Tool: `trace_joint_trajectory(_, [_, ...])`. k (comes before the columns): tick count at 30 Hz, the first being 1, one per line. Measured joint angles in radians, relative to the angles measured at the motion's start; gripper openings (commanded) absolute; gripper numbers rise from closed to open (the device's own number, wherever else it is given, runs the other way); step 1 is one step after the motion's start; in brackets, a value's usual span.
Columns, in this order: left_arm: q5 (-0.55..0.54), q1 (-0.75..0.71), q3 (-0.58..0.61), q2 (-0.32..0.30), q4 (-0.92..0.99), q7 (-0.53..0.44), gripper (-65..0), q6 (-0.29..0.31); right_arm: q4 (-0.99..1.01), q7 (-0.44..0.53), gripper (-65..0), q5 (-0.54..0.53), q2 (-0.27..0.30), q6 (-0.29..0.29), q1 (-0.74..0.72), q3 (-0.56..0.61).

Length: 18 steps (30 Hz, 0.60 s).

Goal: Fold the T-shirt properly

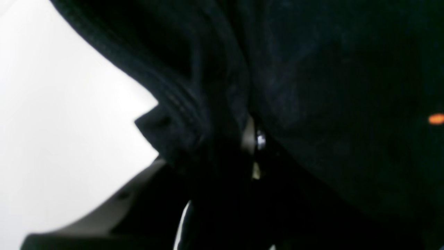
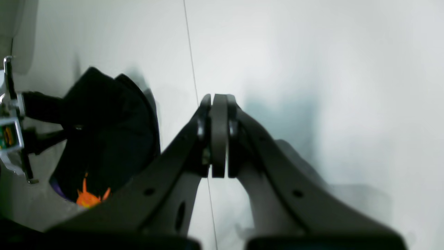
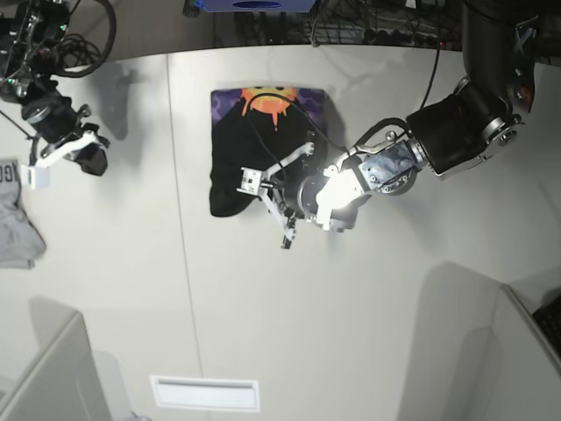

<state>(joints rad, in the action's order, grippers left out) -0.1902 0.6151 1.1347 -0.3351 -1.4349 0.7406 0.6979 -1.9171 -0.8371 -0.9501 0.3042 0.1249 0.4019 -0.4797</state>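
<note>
The black T-shirt [image 3: 263,149] lies folded on the white table [image 3: 368,307], with its orange sun print [image 3: 273,102] at the far edge. My left gripper [image 3: 254,197] is at the shirt's near edge. In the left wrist view black cloth [image 1: 312,104] fills the frame and bunches between the jaws, and the gripper is slightly open and opening. The right wrist view shows the T-shirt [image 2: 107,132] and the left gripper [image 2: 20,125] at its left. My right gripper [image 2: 219,135] is shut and empty, off to the left of the shirt [image 3: 92,162].
A small light-grey garment [image 3: 13,210] lies at the table's left edge. A thin seam [image 3: 180,219] runs across the table left of the shirt. Cables and equipment [image 3: 351,22] line the far edge. A white slot plate [image 3: 206,393] sits near the front.
</note>
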Motion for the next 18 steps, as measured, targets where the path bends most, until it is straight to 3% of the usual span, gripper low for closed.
trace_joint_trajectory(1, [0.005,0.003,-0.012,0.002,0.000,0.013,-63.8,0.000,0.000,0.001,-65.0,0.000,0.000,0.000,-0.002,0.000])
trace_joint_trajectory(6, [0.006,0.011,-0.065,0.014,0.000,0.014,-29.9,0.000,0.000,0.000,-65.0,0.000,0.000,0.000,-0.002,0.000])
trace_joint_trajectory(10, [0.006,0.010,-0.065,0.023,0.000,0.014,-13.7,0.000,0.000,0.000,-65.0,0.000,0.000,0.000,-0.002,0.000])
trace_joint_trajectory(14, [0.003,0.010,-0.075,0.035,0.000,0.015,-10.0,0.000,0.000,0.000,-65.0,0.000,0.000,0.000,-0.002,0.000])
trace_joint_trajectory(18, [-0.002,-0.014,-0.253,0.032,-0.070,0.021,-11.0,0.012,0.000,0.000,-65.0,0.000,0.000,0.000,0.003,0.000])
